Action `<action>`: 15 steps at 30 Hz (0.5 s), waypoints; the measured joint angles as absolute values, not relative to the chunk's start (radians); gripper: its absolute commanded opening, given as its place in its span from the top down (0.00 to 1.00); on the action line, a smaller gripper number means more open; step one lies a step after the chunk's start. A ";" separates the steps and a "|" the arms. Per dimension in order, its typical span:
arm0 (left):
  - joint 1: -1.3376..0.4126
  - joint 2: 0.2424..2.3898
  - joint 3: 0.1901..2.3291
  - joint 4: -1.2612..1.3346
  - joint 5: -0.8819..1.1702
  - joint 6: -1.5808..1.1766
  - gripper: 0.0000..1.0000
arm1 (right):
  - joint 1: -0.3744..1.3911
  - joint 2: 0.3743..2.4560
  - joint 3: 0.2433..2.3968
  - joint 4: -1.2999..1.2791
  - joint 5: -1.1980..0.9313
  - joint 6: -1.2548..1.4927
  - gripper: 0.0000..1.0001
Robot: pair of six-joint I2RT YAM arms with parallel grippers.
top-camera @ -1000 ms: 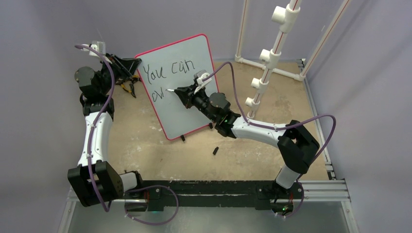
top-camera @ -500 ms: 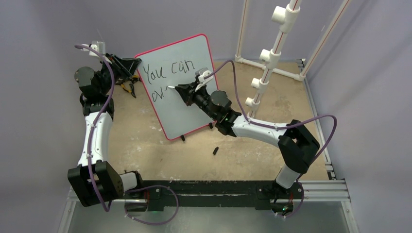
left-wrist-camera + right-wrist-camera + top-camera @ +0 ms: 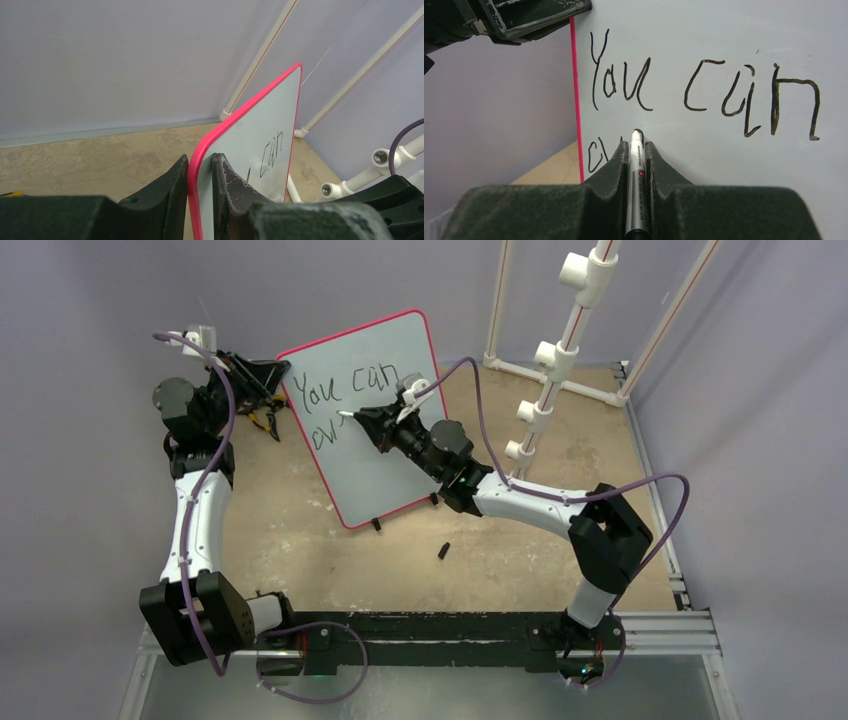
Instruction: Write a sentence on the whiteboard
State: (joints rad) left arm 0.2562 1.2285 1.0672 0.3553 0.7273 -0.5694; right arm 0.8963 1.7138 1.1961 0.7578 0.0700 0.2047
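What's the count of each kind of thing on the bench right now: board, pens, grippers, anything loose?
whiteboard: 1
marker: 1
loose black piece: 1
white pipe frame: 1
grippers: 2 (left gripper, right gripper)
yellow-and-black pliers: 1
Total: 7

The only readable writing was the handwritten sentence (image 3: 689, 92) in black on the whiteboard (image 3: 372, 478). In the right wrist view its top line read "You can", running across the upper half of the frame. Under it, at the lower left, a second line started with two letters that looked like "ov" (the first could as well be a "c"). In the left wrist view only "can" showed, right of centre. The print on the marker (image 3: 636, 170) was too small to read.
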 measured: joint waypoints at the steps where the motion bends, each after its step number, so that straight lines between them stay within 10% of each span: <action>1: 0.256 1.229 1.067 0.355 0.728 -0.569 0.82 | 0.896 1.714 1.196 0.758 0.068 0.205 1.00; 15: 0.261 1.229 1.065 0.358 0.725 -0.583 0.82 | 0.900 1.696 1.086 0.779 0.027 0.229 1.00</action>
State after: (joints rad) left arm 0.2607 1.2285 1.0649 0.3576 0.7254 -0.5831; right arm 0.8997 1.6962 1.0863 0.7792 0.0265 0.2295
